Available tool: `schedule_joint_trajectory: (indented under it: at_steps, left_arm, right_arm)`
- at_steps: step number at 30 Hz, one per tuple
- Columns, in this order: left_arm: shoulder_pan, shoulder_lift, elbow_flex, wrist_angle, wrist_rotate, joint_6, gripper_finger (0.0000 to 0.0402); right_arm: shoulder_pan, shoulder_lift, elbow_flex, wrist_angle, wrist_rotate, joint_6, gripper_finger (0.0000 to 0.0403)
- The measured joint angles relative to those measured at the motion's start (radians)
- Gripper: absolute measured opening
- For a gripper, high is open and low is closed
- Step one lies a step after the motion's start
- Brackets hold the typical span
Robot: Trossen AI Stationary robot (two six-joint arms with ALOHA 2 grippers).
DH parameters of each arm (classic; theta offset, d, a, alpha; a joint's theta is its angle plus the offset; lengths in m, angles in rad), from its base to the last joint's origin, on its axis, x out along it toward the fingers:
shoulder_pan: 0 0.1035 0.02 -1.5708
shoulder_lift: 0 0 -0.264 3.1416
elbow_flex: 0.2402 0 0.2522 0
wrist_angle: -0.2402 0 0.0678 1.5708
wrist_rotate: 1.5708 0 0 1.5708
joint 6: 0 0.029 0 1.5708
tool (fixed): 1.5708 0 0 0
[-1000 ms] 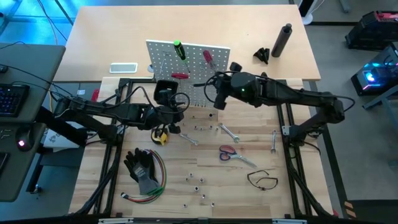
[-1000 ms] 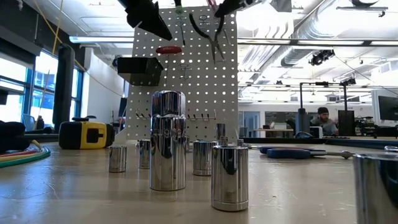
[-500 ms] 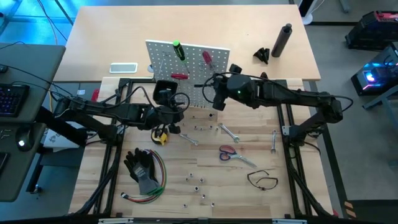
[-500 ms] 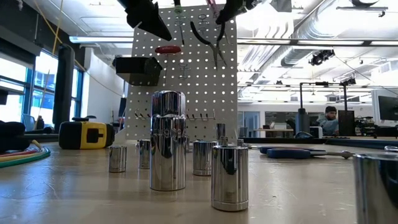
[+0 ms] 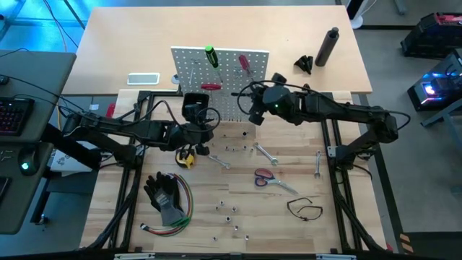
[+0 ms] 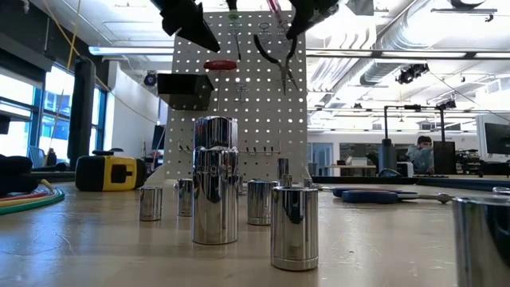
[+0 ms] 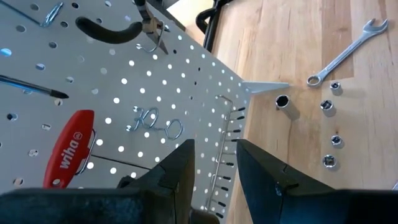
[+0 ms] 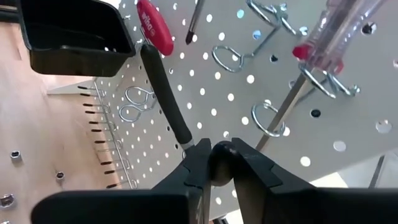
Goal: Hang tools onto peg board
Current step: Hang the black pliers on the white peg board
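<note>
Against the peg board (image 5: pixel 220 79), right gripper (image 8: pixel 211 163) clamps black-handled pliers (image 8: pixel 165 93) — slim, curved; left gripper (image 7: pixel 214 165) parted, empty.

One peg board (image 5: pixel 189 68) is standing on the tabletop (image 5: pixel 274 224), carrying one black bin (image 5: pixel 193 105). Three screwdrivers are hanging on it: one green-handled (image 5: pixel 210 56) and two red-handled (image 5: pixel 244 65) (image 5: pixel 210 87). One pair of black-handled pliers (image 8: pixel 165 87) is showing against the board. Three silver wrenches (image 5: pixel 220 162) (image 5: pixel 266 153) (image 5: pixel 317 164) are lying flat, along with one pair of red-handled scissors (image 5: pixel 266 178), one yellow tape measure (image 5: pixel 187 159), one thin black loop (image 5: pixel 304 209) and one pair of black gloves (image 5: pixel 164 193). Small sockets (image 5: pixel 227 216) are lying scattered, too tiny to count surely.
</note>
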Motion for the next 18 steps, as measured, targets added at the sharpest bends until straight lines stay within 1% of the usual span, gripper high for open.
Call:
schedule_joint_trajectory:
  at_steps: [8, 12, 18]
  left_arm:
    - [0.0, 0.0, 0.0, 0.0, 0.004, -0.011, 0.0113]
    - [0.0, 0.0, 0.0, -0.001, 0.021, -0.017, 0.0113]
    - [0.0, 0.0, 0.0, -0.001, 0.022, -0.018, 0.0113]
  right_arm:
    - [-0.017, -0.001, 0.001, -0.019, 0.008, 0.054, 0.0051]
    - [-0.021, 0.003, -0.002, -0.04, 0.014, 0.054, 0.008]
    - [-0.02, 0.002, -0.002, -0.046, 0.089, 0.062, 0.0125]
